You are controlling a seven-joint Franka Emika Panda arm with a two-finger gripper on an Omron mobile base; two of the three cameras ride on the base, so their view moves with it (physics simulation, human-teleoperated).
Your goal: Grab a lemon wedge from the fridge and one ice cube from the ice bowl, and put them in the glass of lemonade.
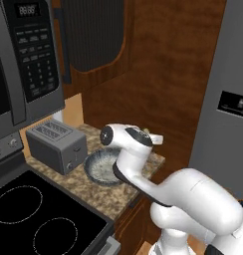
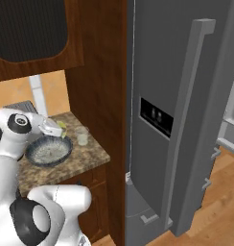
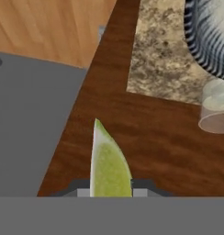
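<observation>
In the hand view my gripper is shut on the lemon wedge, a pale yellow-green slice pointing away from the hand. It hovers over the wooden cabinet side by the counter's corner. The glass of lemonade stands off to the right, with the ice bowl beyond it. From the right base view my hand hangs at the bowl's far rim, just left of the glass. The bowl is partly hidden behind my arm. The grey fridge stands right of the wooden panel.
A silver toaster sits left of the bowl on the speckled counter. A black microwave hangs above a black stovetop. A tall wooden panel separates the counter from the fridge. Fridge shelves show at the far right.
</observation>
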